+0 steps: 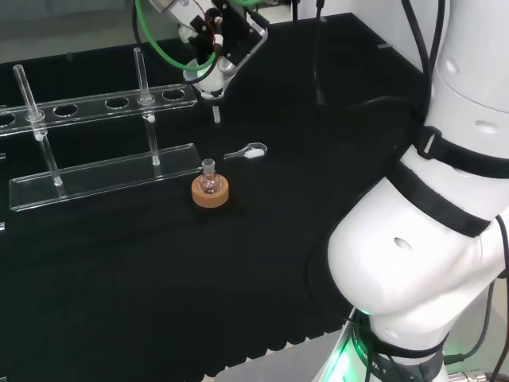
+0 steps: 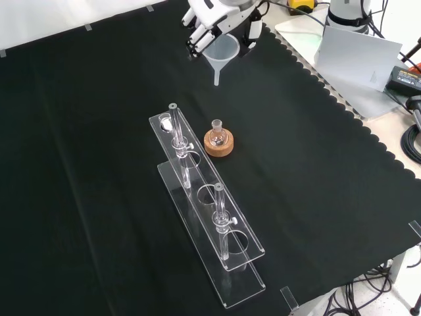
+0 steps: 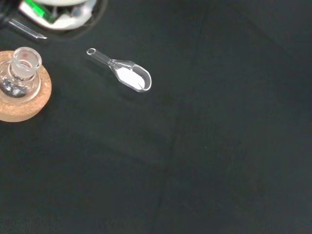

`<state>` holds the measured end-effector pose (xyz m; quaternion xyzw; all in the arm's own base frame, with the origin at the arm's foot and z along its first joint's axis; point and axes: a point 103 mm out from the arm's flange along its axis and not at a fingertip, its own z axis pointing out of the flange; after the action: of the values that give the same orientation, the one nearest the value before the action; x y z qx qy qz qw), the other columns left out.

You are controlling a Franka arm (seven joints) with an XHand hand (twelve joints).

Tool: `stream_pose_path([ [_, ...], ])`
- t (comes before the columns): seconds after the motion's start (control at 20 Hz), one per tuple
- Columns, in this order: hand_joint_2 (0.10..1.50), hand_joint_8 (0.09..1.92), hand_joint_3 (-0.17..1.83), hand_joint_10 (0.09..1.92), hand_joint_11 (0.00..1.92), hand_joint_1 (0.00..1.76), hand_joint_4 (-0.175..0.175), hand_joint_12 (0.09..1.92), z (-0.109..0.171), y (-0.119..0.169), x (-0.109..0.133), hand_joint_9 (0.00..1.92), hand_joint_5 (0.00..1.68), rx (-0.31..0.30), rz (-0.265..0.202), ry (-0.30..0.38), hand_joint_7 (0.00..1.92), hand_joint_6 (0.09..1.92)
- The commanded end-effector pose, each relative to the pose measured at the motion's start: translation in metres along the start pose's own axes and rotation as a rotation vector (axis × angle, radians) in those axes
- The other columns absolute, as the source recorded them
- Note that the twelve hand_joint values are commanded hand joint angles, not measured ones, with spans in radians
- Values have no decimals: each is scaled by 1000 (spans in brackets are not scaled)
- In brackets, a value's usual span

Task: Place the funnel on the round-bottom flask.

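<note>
Front view: the hand (image 2: 209, 21) enters at the top of the scene with its fingers (image 2: 197, 38) curled round the rim of a clear funnel (image 2: 222, 54), which hangs stem down above the black cloth (image 2: 85, 164), clear of the surface. The round-bottom flask (image 2: 217, 133) sits upright in a cork ring (image 2: 219, 145) nearer the camera than the funnel and well apart from it; its neck is open and nothing rests on it. Just left of the flask stands a clear two-tier test-tube rack (image 2: 210, 217) that runs toward the near right and carries two upright tubes.

Head view: the hand (image 1: 213, 49) is at the far centre, with the funnel's (image 1: 208, 79) stem pointing down at the cloth (image 1: 159, 286). The flask (image 1: 209, 180) on its cork ring (image 1: 211, 192) lies nearer than the funnel. A small clear scoop (image 1: 248, 151) holding white powder lies on the cloth just right of the flask and apart from it. The rack (image 1: 103, 171) stands to the left.

Wrist view: the flask (image 3: 18, 75) in its cork ring (image 3: 24, 105) and the scoop (image 3: 127, 77) with its white powder lie near each other on the cloth (image 3: 204, 161), not touching.
</note>
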<state>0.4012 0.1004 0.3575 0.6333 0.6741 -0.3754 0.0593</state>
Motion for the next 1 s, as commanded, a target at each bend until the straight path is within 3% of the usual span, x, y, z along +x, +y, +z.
stream_pose_path([
  [0.05, 740, 779, 691, 481, 633, 930, 30, 1228, 22, 22, 40, 1129, 777, 36, -13, -33, 783, 788],
  [0.6, 742, 779, 692, 481, 641, 928, 26, 1222, 33, 44, 63, 1129, 771, 58, -48, -44, 779, 795],
  [1.0, 742, 780, 692, 480, 644, 929, 20, 1219, 33, 49, 64, 1126, 759, 44, -44, -47, 769, 798],
])
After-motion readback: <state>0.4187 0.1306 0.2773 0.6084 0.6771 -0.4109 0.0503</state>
